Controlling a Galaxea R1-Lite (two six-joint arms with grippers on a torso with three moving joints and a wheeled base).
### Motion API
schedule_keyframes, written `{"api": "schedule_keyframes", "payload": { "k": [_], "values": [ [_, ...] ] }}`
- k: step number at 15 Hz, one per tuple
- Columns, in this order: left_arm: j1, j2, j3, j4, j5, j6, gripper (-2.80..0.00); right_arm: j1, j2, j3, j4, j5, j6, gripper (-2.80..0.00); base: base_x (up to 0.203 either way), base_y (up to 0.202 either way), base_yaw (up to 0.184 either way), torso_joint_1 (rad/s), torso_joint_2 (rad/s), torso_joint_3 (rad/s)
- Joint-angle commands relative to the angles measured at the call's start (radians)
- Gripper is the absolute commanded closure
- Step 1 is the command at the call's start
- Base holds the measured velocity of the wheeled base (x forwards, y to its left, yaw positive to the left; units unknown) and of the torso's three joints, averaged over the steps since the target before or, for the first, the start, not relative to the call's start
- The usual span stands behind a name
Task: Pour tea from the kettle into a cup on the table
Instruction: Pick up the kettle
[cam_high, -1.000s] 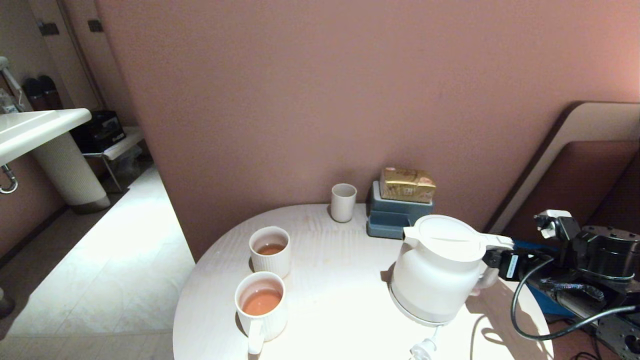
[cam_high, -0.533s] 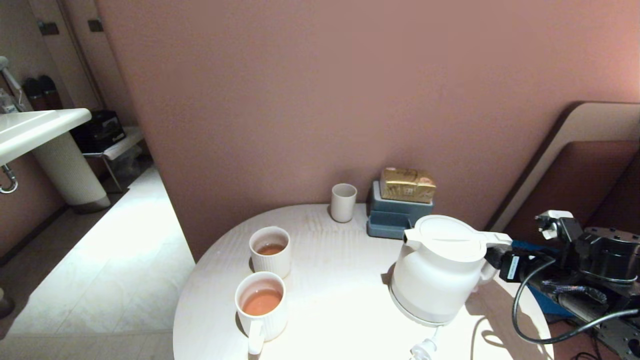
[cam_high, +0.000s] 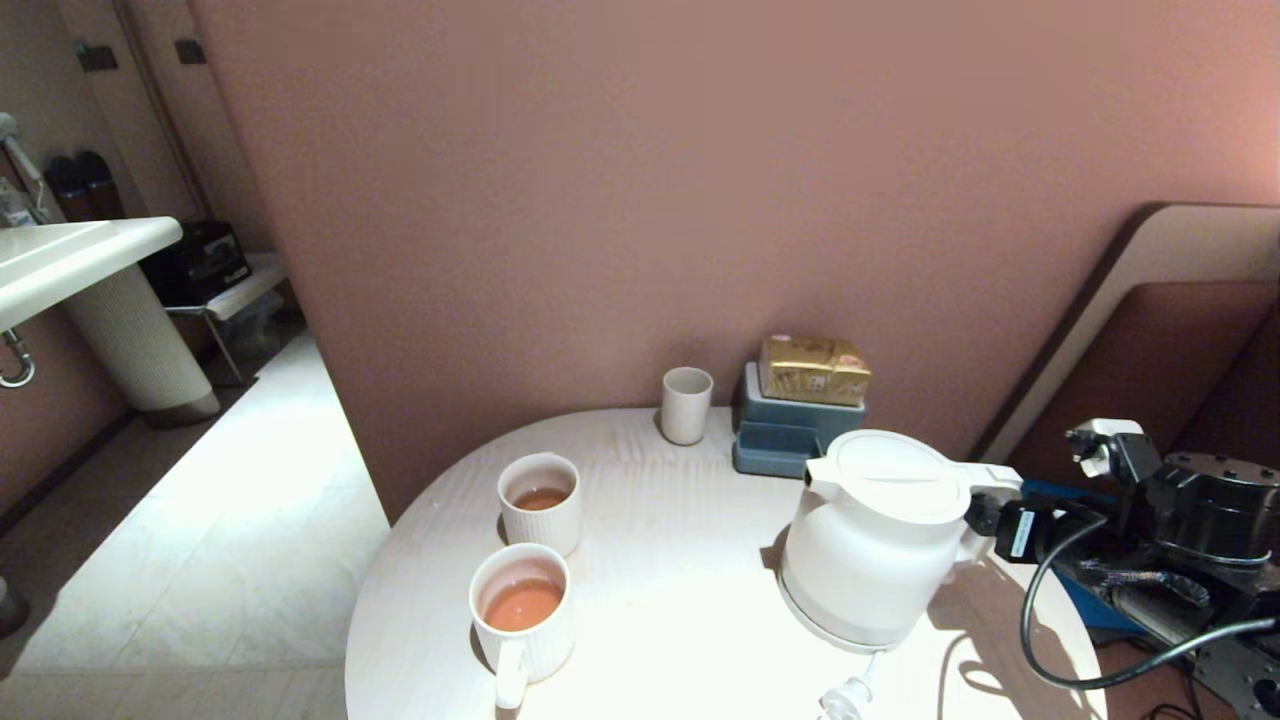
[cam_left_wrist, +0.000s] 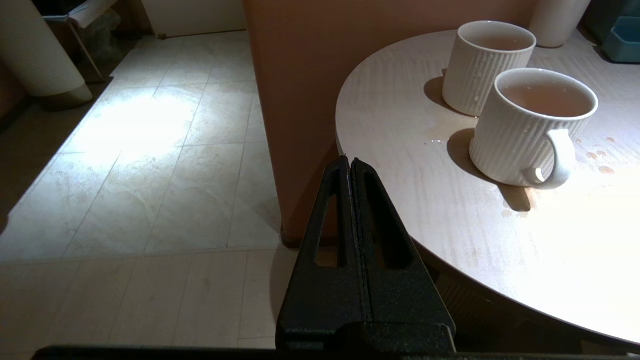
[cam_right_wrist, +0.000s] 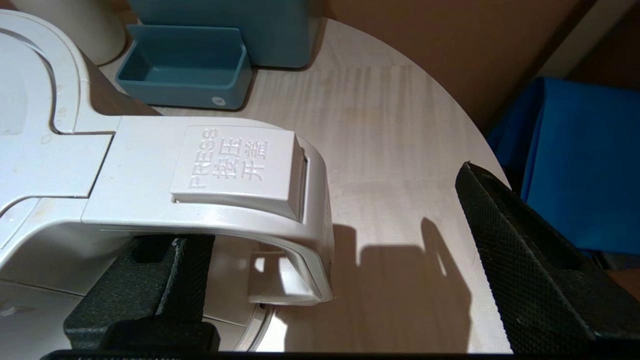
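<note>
Kettle (cam_high: 875, 535): white, upright on its round base (cam_high: 805, 622) at the right of the table (cam_high: 660, 590), spout pointing left, loop handle (cam_right_wrist: 215, 195) pointing right.
Right gripper (cam_high: 985, 520): at the handle's right end, released — jaws spread wide, one finger (cam_right_wrist: 145, 290) under the loop, the other finger (cam_right_wrist: 530, 265) well clear outside it.
Key relation: handle lies between the jaws; contact is uncertain.
Left gripper (cam_left_wrist: 350, 165): clenched, empty, parked off the table's near-left edge — farther from the kettle.
Cups: two ribbed mugs, near one (cam_high: 522, 612) and far one (cam_high: 540, 502), hold tea, left of the kettle.
</note>
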Motion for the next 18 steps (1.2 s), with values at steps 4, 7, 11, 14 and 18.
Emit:
{"api": "schedule_keyframes", "payload": {
  "k": [4, 7, 11, 14, 18],
  "values": [
    [0.0, 0.001, 0.0, 0.0, 0.0, 0.0, 0.0, 0.001, 0.022, -0.007, -0.008, -0.019, 0.001, 0.0, 0.0, 0.0, 0.0, 0.0, 0.0, 0.0],
    [0.0, 0.001, 0.0, 0.0, 0.0, -0.001, 0.0, 0.001, 0.025, -0.02, -0.013, -0.02, 0.0, 0.0, 0.0, 0.0, 0.0, 0.0, 0.0, 0.0],
    [0.0, 0.001, 0.0, -0.001, 0.0, -0.001, 0.0, 0.001, 0.027, -0.058, -0.008, -0.018, -0.002, 0.0, 0.0, 0.0, 0.0, 0.0, 0.0, 0.0],
    [0.0, 0.001, 0.0, 0.0, 0.0, -0.001, 0.0, 0.006, 0.028, -0.057, -0.007, -0.015, -0.002, 0.0, 0.0, 0.0, 0.0, 0.0, 0.0, 0.0],
    [0.0, 0.001, 0.0, 0.0, 0.0, -0.001, 0.0, 0.031, 0.015, -0.06, -0.008, -0.017, -0.002, 0.0, 0.0, 0.0, 0.0, 0.0, 0.0, 0.0]
  ]
}}
